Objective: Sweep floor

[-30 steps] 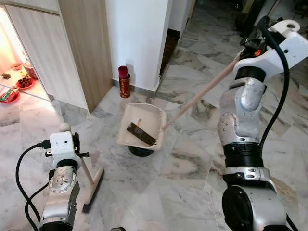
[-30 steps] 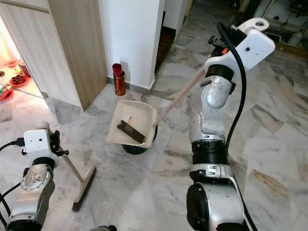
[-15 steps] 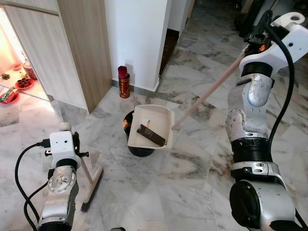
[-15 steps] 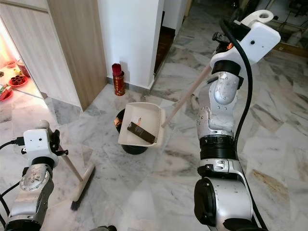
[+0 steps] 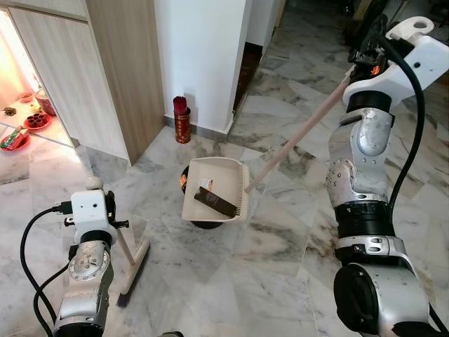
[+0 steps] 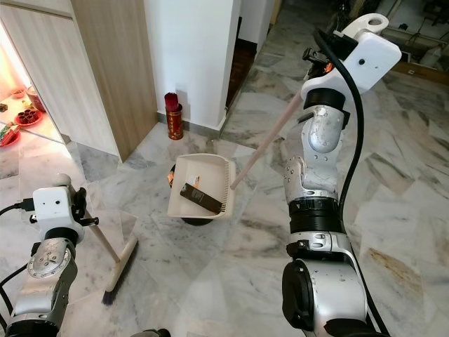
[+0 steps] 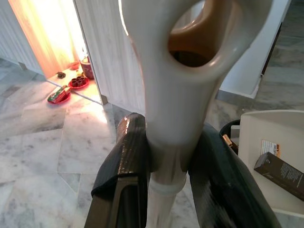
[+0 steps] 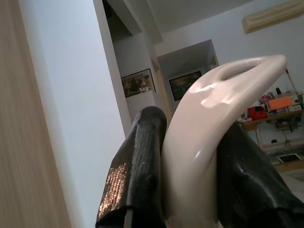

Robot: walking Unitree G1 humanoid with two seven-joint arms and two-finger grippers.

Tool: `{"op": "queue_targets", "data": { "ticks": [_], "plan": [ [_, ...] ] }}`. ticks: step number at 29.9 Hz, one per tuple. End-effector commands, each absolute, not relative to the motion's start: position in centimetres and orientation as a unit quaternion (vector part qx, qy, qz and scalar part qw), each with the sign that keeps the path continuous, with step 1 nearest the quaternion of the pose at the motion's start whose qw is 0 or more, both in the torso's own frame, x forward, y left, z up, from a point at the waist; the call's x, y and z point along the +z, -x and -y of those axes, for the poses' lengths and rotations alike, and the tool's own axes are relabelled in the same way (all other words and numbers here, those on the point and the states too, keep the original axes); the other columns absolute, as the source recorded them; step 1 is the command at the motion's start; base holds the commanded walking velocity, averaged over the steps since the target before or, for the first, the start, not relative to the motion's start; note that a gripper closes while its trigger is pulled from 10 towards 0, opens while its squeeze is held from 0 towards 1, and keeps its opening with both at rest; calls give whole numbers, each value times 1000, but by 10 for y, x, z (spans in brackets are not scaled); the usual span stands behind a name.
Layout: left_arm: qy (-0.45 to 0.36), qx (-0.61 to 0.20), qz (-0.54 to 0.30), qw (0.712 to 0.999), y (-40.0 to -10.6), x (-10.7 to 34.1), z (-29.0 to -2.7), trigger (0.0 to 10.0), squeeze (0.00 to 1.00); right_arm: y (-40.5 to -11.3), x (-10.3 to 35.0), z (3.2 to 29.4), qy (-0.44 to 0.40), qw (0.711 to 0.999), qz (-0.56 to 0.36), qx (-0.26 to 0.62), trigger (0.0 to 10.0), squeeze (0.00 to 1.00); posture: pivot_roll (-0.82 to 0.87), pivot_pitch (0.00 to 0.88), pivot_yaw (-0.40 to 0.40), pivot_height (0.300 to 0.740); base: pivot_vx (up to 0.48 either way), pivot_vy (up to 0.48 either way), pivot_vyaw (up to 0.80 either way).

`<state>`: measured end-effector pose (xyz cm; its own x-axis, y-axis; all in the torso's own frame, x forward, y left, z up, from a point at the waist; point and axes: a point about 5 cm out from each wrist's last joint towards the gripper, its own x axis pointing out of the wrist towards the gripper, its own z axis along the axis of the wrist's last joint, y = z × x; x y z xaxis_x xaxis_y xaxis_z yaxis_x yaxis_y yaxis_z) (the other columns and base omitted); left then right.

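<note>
A cream dustpan point(image 5: 214, 196) on a long pale handle point(image 5: 298, 137) hangs tilted over a black bin point(image 5: 203, 222) on the marble floor. In its tray lie a dark flat box point(image 5: 215, 202) and a small card point(image 5: 205, 184). My right gripper point(image 8: 190, 156) is shut on the top of the dustpan handle, high at the right. My left gripper point(image 7: 166, 161) is shut on the cream broom handle point(image 7: 185, 71) at the lower left. The broom head point(image 5: 133, 272) rests on the floor beside my left arm.
A red cylinder point(image 5: 182, 121) stands at the foot of the white wall. A wooden cabinet point(image 5: 126, 70) rises at the left, with red dishes point(image 5: 35, 121) on the lit floor beyond it. Open marble floor spreads at the front and right.
The dustpan swung right, then back left and down over the black bin. My right arm shifted with it. The broom and left arm barely moved.
</note>
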<state>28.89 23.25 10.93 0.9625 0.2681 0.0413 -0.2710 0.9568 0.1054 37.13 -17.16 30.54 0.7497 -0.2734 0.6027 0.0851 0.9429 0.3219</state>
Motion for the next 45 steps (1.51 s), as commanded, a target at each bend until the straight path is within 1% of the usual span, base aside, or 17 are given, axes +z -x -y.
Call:
{"op": "queue_targets", "data": {
  "ticks": [1,15,45],
  "plan": [
    [-64,129,41,989,-290,121,-231,10000,0,-367,322,172,-149,910,376,-92,10000,0,221,50,-97,740,0,0,0],
    [-67,131,41,988,-290,121,-233,10000,0,-366,321,169,-154,910,376,-88,10000,0,225,39,-98,740,256,0,0],
    [-80,142,51,985,-291,128,-239,10000,0,-366,321,168,-159,909,376,-82,10000,0,228,63,-108,740,321,0,0]
  ]
}}
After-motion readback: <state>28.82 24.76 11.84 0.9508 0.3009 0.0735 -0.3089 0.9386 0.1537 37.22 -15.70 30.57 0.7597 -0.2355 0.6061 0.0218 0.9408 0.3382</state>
